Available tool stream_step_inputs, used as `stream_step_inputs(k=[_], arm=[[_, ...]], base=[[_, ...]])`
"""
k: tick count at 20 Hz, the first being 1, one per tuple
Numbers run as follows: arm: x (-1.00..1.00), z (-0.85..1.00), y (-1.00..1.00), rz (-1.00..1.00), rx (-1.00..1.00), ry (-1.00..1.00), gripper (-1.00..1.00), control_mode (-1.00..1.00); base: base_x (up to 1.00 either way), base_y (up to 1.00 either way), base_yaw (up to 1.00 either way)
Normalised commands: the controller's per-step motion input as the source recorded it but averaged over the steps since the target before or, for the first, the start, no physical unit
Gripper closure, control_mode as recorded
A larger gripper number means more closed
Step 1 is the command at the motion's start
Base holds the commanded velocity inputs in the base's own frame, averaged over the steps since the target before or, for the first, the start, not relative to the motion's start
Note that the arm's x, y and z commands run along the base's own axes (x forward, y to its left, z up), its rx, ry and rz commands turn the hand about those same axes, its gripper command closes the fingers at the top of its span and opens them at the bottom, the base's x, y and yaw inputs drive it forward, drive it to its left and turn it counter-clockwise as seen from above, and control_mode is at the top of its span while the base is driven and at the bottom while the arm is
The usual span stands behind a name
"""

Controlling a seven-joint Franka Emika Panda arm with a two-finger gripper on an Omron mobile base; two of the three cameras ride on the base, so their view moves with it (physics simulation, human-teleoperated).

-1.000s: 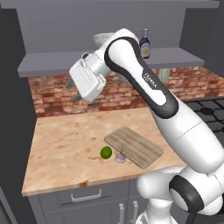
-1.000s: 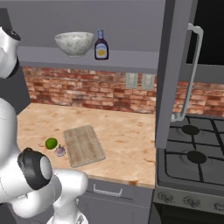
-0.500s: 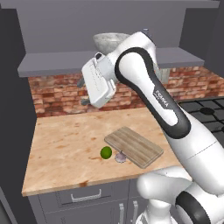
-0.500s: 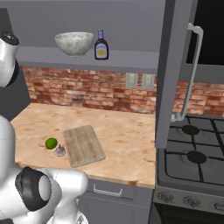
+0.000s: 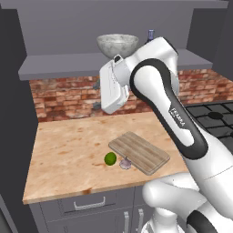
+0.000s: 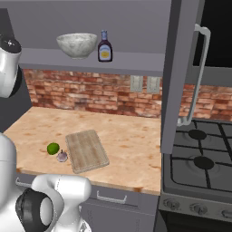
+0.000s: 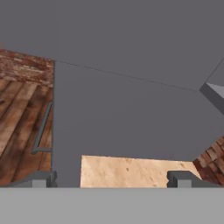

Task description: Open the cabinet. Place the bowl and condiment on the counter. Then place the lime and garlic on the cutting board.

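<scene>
The cabinet stands open, its right door [image 6: 180, 68] swung out over the stove. On its shelf [image 5: 68, 66] sit the marbled bowl [image 5: 117, 44] [image 6: 77, 44] and the dark condiment bottle [image 6: 105, 47], whose cap [image 5: 150, 34] peeks over my arm. My gripper [image 5: 96, 95] [image 7: 111, 179] hangs open and empty below the shelf's front edge, under and left of the bowl. The lime [image 5: 110, 158] [image 6: 53, 148] and garlic [image 5: 125, 163] [image 6: 62, 156] lie on the counter [image 5: 68, 150] against the cutting board's [image 5: 139, 152] [image 6: 86, 150] near-left edge.
A brick backsplash [image 6: 90, 93] runs behind the counter. A black stove [image 6: 199, 167] stands to the right. The open left cabinet door [image 7: 109, 122] faces the hand. Drawers [image 5: 88, 205] sit below the counter.
My arm has swung right, uncovering the bowl and hiding most of the condiment bottle in the left base view. The hand has drifted right below the shelf. The jaws stayed open.
</scene>
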Motion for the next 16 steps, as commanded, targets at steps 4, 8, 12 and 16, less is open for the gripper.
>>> stream_step_inputs(k=[4, 8, 12, 16], arm=[[-0.05, 0.00, -0.23, -0.29, 0.01, -0.08, -1.00, -1.00], [-0.09, 0.00, -0.23, -0.31, 0.00, -0.09, -1.00, -1.00], [-0.10, 0.05, -0.24, -0.32, 0.02, -0.09, -1.00, -1.00], [-0.13, 0.12, -0.26, -0.30, 0.04, -0.11, -1.00, -1.00]], base=[[0.00, 0.00, 0.00], [0.00, 0.00, 0.00], [0.00, 0.00, 0.00], [0.00, 0.00, 0.00]])
